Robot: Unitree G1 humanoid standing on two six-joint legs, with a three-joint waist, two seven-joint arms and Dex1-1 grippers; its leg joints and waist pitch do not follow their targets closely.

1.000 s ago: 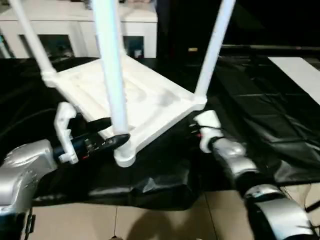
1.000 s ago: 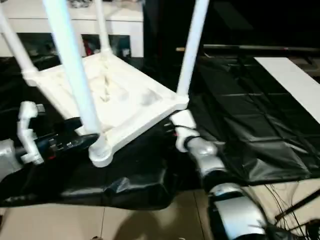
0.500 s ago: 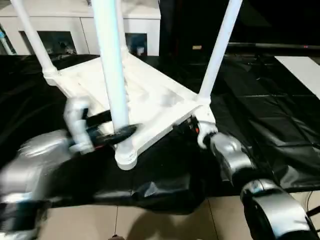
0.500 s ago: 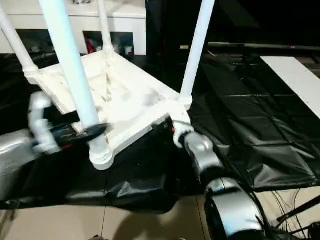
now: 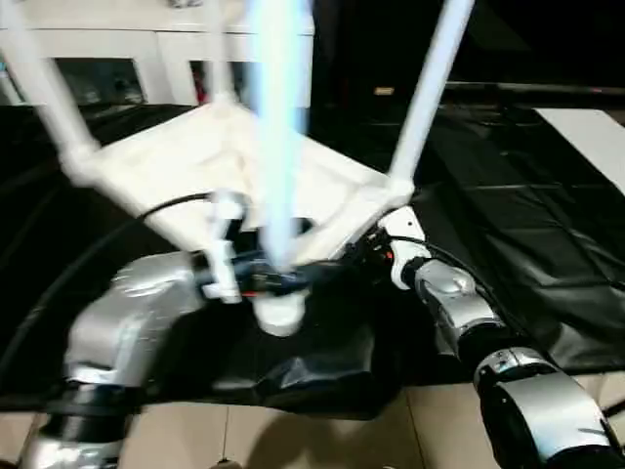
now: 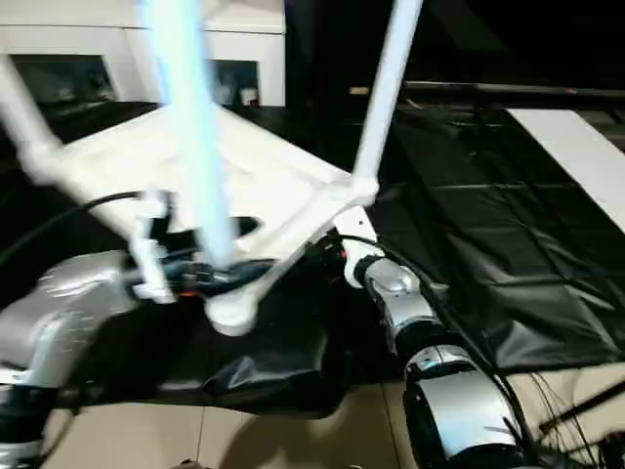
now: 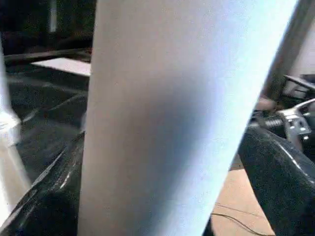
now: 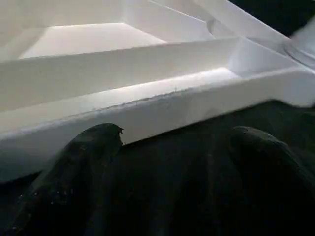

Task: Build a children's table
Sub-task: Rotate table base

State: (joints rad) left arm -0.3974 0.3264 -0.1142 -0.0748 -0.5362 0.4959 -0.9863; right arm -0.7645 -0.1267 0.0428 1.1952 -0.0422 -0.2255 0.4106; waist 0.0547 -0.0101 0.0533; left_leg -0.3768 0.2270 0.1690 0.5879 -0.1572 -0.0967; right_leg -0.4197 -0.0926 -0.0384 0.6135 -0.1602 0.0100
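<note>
The children's table (image 5: 166, 161) lies upside down on a black sheet, its white legs pointing up. The nearest leg (image 5: 278, 147) stands in its corner socket (image 5: 280, 315). My left gripper (image 5: 285, 278) is open and straddles that leg just above the socket. In the left wrist view the leg (image 7: 167, 118) stands between the black fingers (image 7: 283, 169), with a gap on one side. My right gripper (image 5: 363, 252) is open at the table's rim, below the right-hand leg (image 5: 430, 88). In the right wrist view its fingertips (image 8: 74, 167) sit just under the rim (image 8: 147, 105).
The black sheet (image 5: 518, 215) covers the work surface and folds over the near edge onto tan floor tiles (image 5: 322, 440). A white cabinet with glass doors (image 5: 127, 54) stands behind. A flat white panel (image 5: 591, 132) lies at the far right. A black cable (image 5: 88, 259) runs along my left arm.
The table has swung round: its near corner and leg moved right, and my left arm went with them. My right gripper stays at the right-hand rim.
</note>
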